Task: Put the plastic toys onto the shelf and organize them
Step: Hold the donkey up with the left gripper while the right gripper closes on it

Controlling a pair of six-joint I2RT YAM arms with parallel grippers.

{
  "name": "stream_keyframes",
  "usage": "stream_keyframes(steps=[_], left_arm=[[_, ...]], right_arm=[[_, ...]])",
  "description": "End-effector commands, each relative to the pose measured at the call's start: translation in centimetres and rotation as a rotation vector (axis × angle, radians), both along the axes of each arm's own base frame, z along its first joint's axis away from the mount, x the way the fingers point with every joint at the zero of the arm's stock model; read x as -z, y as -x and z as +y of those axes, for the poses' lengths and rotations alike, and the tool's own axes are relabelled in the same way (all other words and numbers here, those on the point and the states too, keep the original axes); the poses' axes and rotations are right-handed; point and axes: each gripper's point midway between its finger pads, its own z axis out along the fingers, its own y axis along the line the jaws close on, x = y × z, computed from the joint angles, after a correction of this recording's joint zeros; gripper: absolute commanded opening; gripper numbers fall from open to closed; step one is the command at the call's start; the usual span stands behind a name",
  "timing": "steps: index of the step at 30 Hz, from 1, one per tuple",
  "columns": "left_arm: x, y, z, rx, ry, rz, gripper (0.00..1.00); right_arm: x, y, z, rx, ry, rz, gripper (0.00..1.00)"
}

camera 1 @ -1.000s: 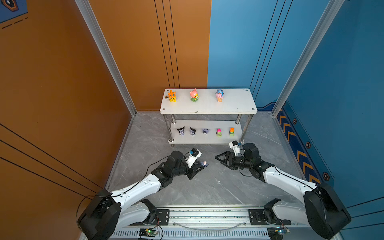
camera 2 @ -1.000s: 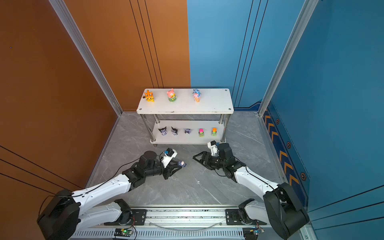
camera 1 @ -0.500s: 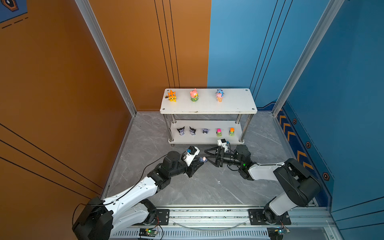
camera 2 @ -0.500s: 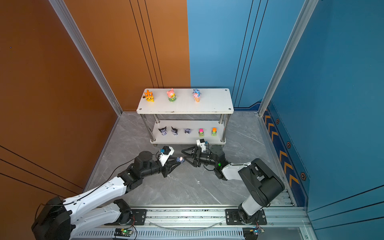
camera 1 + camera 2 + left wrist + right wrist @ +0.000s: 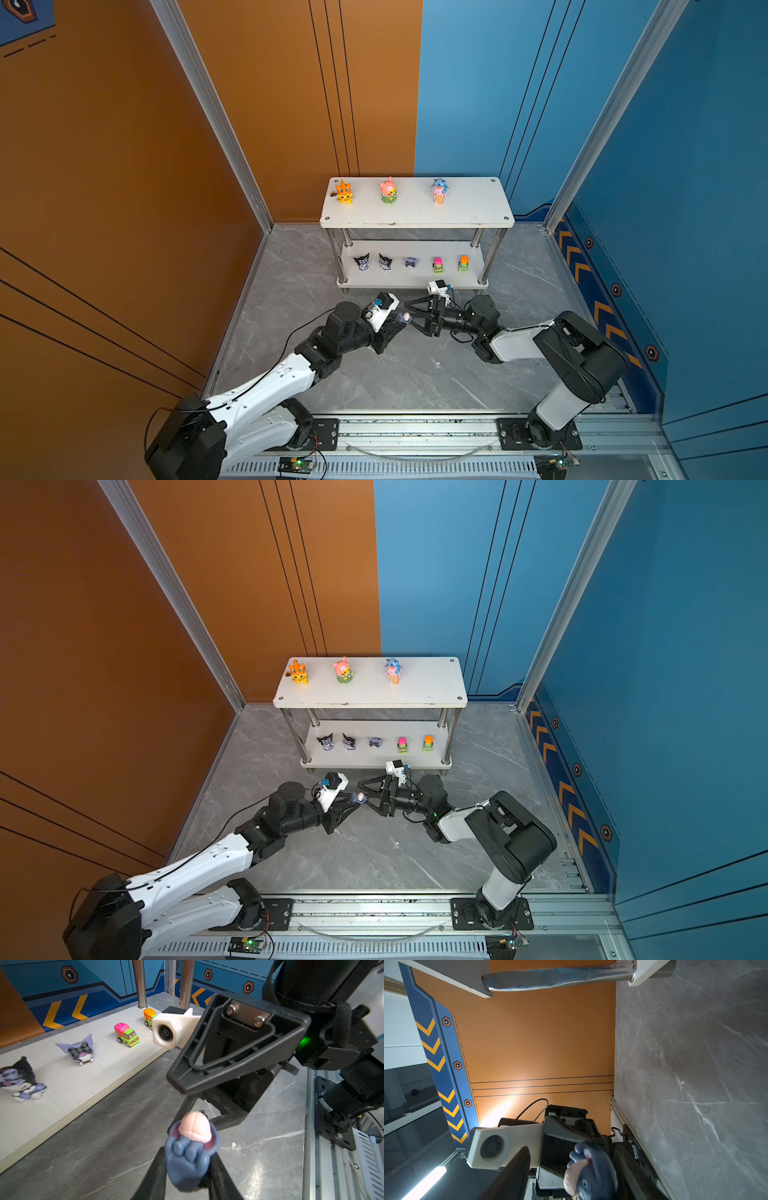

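grey-blue donkey (image 5: 404, 318) pinched in my left jaws, off the worktop (image 5: 374, 374) near the shelf (image 5: 415, 214), my right jaws spread either side of it: a handover, i judge, needing the right to close before the left releases.

robot lab cell: painted panel walls (image 5: 124, 166), aluminium rail (image 5: 415, 428).

A white two-board shelf (image 5: 469, 208) stood on the far side of the grey marbled floor (image 5: 415, 374). On its top board, from the left, stood an orange spiky creature (image 5: 344, 192), a pink bear (image 5: 388, 190) and a blue figure on a cone (image 5: 439, 191). On the lower board sat three black-purple heads (image 5: 385, 262) in a row, then a pink-topped green truck (image 5: 437, 264) and, furthest right, an orange-topped green truck (image 5: 463, 263).
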Motion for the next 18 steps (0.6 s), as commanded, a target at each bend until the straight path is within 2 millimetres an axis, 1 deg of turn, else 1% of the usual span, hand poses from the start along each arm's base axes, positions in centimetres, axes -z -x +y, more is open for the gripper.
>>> stream_keyframes(steps=[1,5,10,11,15,18], left_arm=[[-0.7,-1.2,0.8,-0.056,-0.017,-0.038,0.15],[-0.6,-1.4,1.1,-0.070,-0.028,-0.045,0.15],[-0.4,-1.4,1.4,-0.079,-0.041,-0.049,0.15],[-0.5,-1.4,1.4,-0.079,-0.040,-0.050,0.15],[-0.6,-1.3,1.4,-0.076,-0.031,-0.049,0.15],[-0.7,-1.2,1.3,-0.075,-0.023,-0.048,0.15]], right_arm=[[0.3,1.2,0.6,-0.045,-0.005,-0.002,0.64],[0.5,1.4,1.2,-0.057,-0.005,0.001,0.61],[0.5,1.6,1.7,-0.067,-0.015,0.004,0.49],[0.5,1.6,1.7,-0.064,-0.016,0.004,0.48],[0.3,1.3,1.7,-0.049,-0.022,-0.005,0.49],[0.1,0.8,1.7,-0.032,-0.034,-0.013,0.55]])
